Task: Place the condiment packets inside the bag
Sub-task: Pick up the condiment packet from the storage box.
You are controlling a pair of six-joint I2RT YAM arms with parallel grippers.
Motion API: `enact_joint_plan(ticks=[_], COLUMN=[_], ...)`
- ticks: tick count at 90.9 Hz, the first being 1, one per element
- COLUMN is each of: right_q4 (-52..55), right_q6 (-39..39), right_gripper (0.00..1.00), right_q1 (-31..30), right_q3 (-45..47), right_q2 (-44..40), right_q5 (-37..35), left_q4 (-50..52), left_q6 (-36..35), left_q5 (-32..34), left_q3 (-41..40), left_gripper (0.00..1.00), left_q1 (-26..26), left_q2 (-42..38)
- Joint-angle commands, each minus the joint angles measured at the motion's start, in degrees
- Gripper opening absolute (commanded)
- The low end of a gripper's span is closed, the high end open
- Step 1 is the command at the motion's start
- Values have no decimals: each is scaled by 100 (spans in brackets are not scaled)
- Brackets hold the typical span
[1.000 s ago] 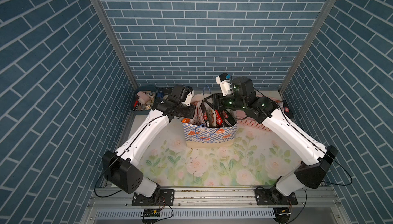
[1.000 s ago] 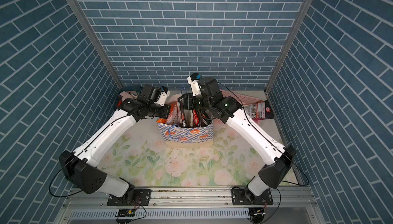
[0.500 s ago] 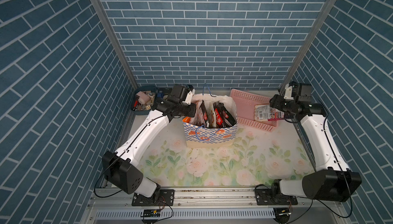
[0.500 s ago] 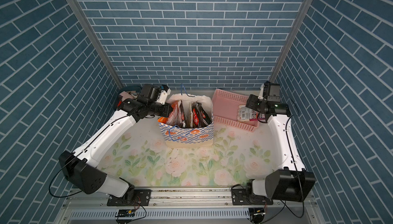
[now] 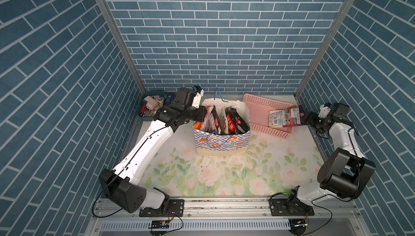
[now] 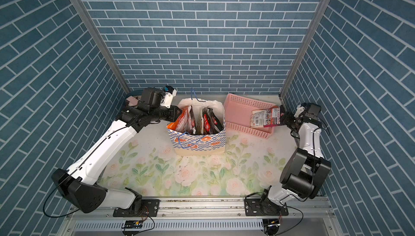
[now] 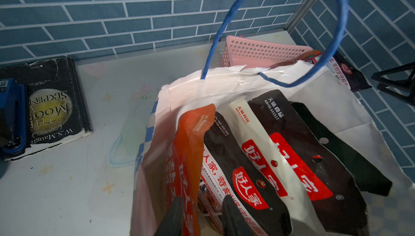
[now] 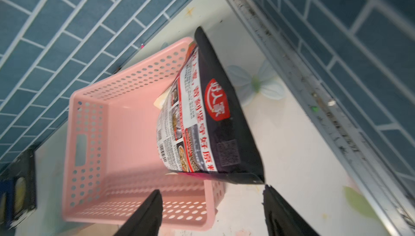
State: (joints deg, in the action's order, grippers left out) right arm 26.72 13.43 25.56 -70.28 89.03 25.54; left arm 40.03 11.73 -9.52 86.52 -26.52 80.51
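- Two grippers, both with jaws apart: the left gripper (image 7: 203, 199) stands slightly parted at the mouth of the bag (image 5: 222, 141) with the top of an orange packet (image 7: 190, 147) in the gap, not squeezed; the right gripper (image 8: 212, 189) is spread wide, its fingertips just short of the dark packet (image 8: 215, 122)
- The orange packet leans against the bag's side wall with its top above the rim; if the left fingers drag on it while backing off, it could ride out over the edge, or tug the paper wall and tip the bag
- The other packets (image 5: 231, 120) stand upright and crowded inside, so one more has little room and may perch on top rather than drop in
- The dark packet is propped half out of the pink basket (image 5: 269, 131), leaning on its rim; a bite on its glossy edge may slip, or shove packet and light basket across the table (image 5: 224, 174)
- The upright blue handle (image 7: 336, 21) could snag an arm coming over the mouth
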Motion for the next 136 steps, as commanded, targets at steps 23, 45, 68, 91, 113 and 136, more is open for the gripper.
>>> enact_joint_plan(ticks=[23, 45, 68, 91, 113, 136], right_q4=[-992, -613, -1402, -2320, -3354, -3800], right_q6=[427, 556, 604, 981, 1288, 737], right_gripper=[57, 63, 58, 49, 4, 0], right_q1=[-16, 319, 307, 242, 171, -346], right_q3=[379, 381, 669, 902, 1196, 1261], right_q2=[387, 356, 609, 600, 492, -18], right_q5=[1234, 35, 1159, 1947, 2071, 1879], left_q4=[-136, -153, -219, -233, -251, -280], left_q6=[-124, -163, -137, -136, -136, -131], left_q5=[47, 158, 337, 506, 610, 822], left_q3=[-309, -303, -325, -360, -401, -395], left_gripper=[34, 36, 42, 51, 52, 56], left_q1=[25, 27, 25, 25, 29, 25], left_q2=[-171, -223, -305, -308, -340, -587])
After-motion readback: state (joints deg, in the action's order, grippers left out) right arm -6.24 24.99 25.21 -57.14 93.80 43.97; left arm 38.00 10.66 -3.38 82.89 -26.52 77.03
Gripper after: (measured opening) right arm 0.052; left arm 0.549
